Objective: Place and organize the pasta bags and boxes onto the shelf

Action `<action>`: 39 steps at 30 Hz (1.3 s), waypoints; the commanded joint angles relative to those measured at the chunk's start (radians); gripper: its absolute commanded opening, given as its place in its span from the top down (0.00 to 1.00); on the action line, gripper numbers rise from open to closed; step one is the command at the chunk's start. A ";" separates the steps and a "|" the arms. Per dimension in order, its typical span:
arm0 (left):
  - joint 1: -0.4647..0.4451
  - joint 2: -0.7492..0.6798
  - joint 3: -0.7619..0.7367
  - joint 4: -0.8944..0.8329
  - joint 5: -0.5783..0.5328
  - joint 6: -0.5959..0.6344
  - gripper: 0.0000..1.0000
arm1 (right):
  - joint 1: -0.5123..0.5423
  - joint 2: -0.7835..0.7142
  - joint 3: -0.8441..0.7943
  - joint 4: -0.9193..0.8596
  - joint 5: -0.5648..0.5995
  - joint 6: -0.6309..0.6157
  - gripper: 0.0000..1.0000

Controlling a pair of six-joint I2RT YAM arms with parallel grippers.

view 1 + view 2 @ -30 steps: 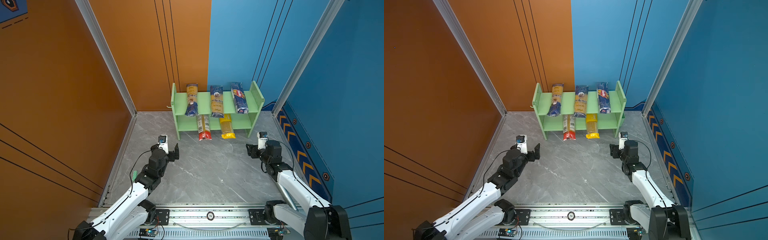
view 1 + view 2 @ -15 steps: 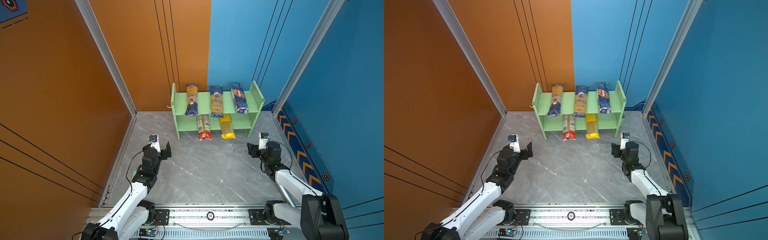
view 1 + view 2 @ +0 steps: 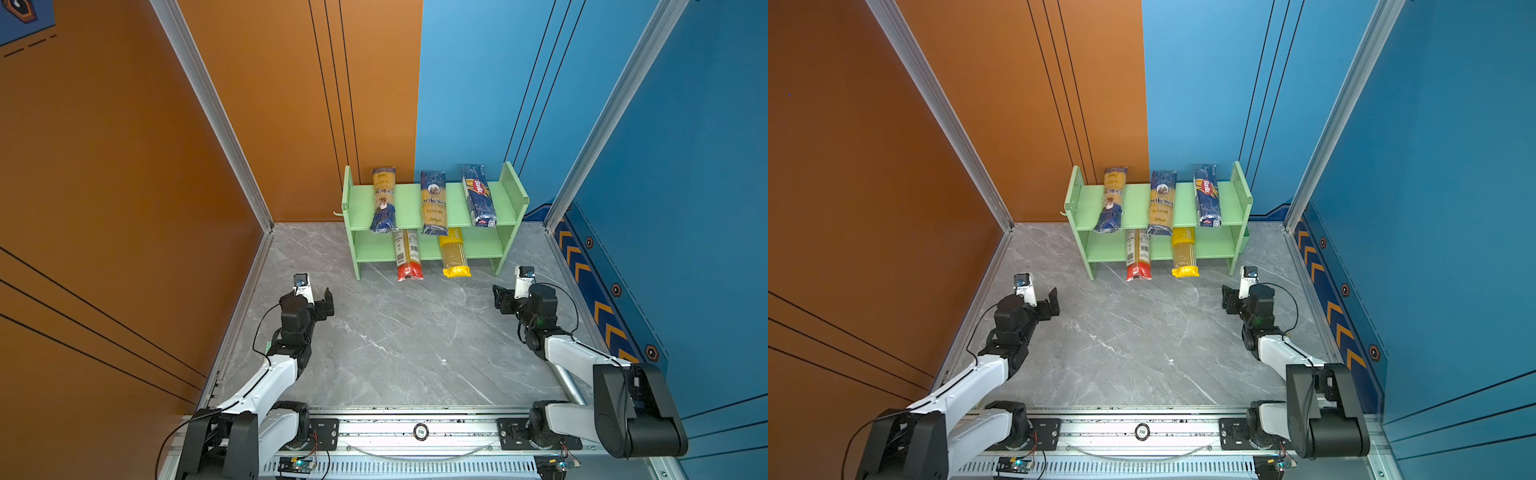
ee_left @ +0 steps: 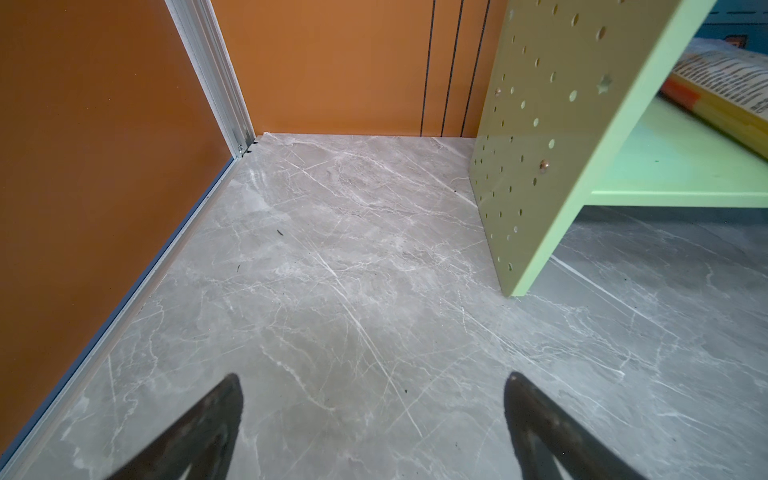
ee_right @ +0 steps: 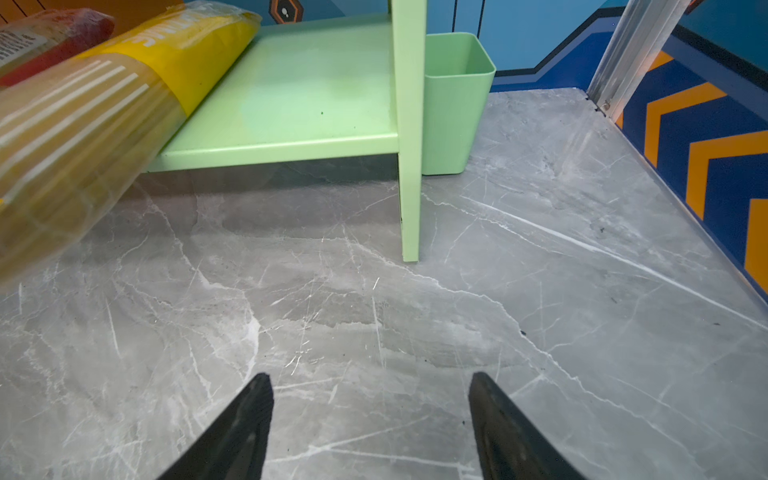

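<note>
Your left gripper is spread wide. In the left wrist view its fingers have nothing between them, only the grey tabletop below. Your right gripper is parted too, a bit narrower, and its fingers hold nothing.

All five packets sit on the shelf, each with its long axis front to back and its near end poking past the front edge. On the top tier, the left portrait packet has its navy end forward, the middle portrait packet has its yellow end forward, and the Barilla packet is on the right. On the lower tier, the red-ended packet and the yellow-ended packet point their coloured ends at you.

Since a second ago your left gripper has drawn back leftward from the shelf and your right arm has folded in. The packets haven't budged.
</note>
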 commanded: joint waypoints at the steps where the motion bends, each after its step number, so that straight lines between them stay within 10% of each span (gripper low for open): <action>1: 0.021 0.061 -0.010 0.102 0.038 0.023 0.02 | -0.009 0.035 -0.016 0.089 0.020 0.003 0.28; 39: 0.026 0.477 -0.038 0.591 0.084 0.086 0.02 | -0.023 0.235 -0.060 0.403 0.049 -0.023 0.27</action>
